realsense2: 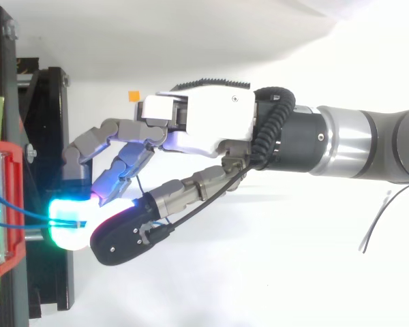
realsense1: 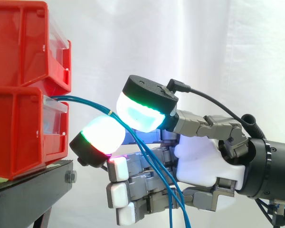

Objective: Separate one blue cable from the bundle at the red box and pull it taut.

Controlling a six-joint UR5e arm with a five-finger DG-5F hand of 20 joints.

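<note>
A clear label strip [realsense1: 57, 107] is fitted across the front of the lower red box [realsense1: 19, 133], but whatever is on it cannot be read. The blue cable [realsense1: 85, 101] is seen leaving that box over the top of the strip and is led in an arc to the hand [realsense1: 199, 161], where it is pinched between two glowing fingers [realsense1: 102, 135], one pad set above the other just off the box front. The remaining fingers are curled inward beneath them. Further blue strands are draped down across the palm to the lower edge of the side view. From above, the cable [realsense2: 20, 218] is shown running from the box [realsense2: 3, 204] straight into the lit pad. A second red bin [realsense1: 19, 42] is stacked on the box, and both are carried on a black stand [realsense1: 28, 190] before a white curtain [realsense1: 180, 38].
</note>
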